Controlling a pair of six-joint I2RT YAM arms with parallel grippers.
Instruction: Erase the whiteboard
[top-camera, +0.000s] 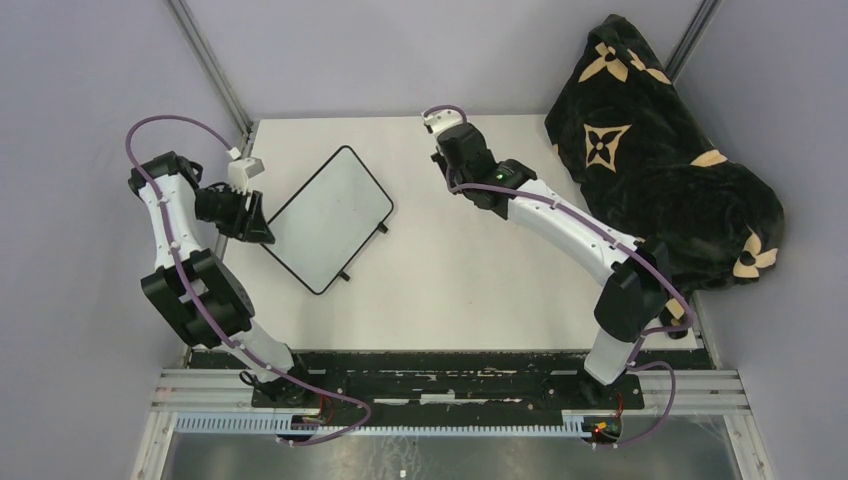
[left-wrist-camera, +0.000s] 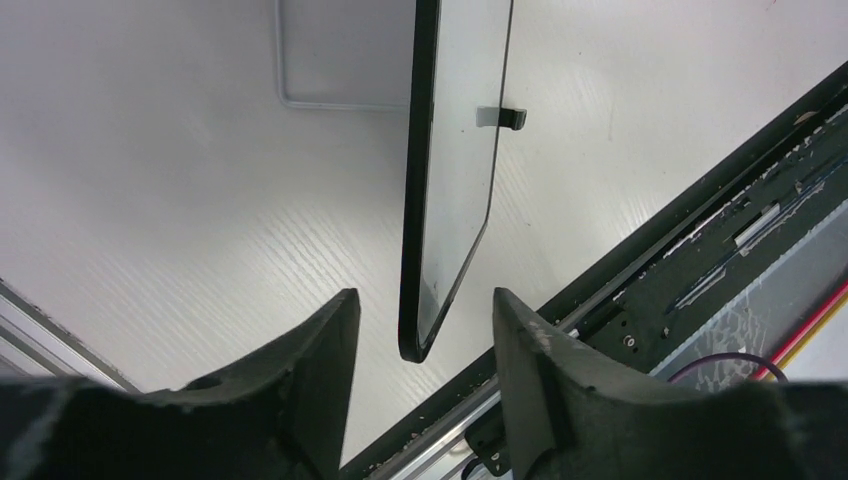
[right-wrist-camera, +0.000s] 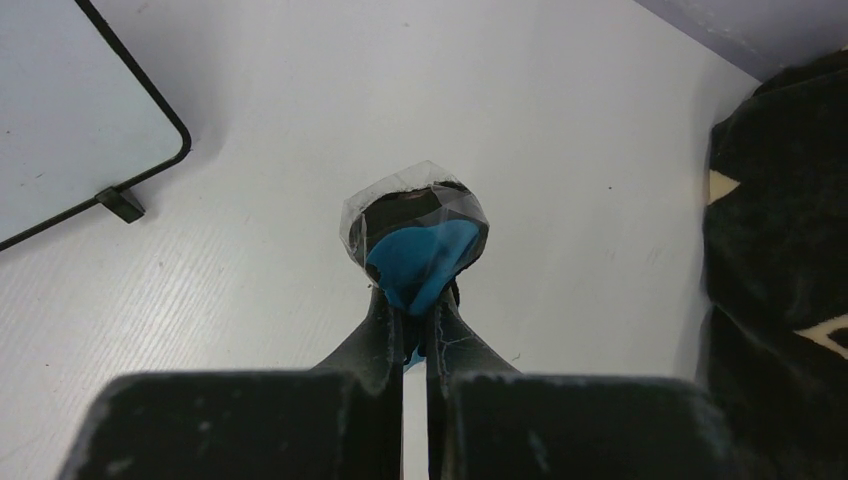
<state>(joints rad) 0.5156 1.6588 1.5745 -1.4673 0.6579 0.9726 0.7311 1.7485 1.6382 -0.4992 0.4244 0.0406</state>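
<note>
The whiteboard, white with a thin black frame, lies at an angle on the left half of the table. My left gripper is at its left edge. In the left wrist view the board shows nearly edge-on, and its near corner sits between my open fingers without touching them; the gripper is empty. My right gripper is over the back middle of the table, apart from the board. It is shut on a blue eraser wrapped in clear plastic. A corner of the board shows at the upper left of the right wrist view.
A black blanket with beige flower marks is heaped at the back right, and shows in the right wrist view. A black rail runs along the near table edge. Metal posts stand at the back corners.
</note>
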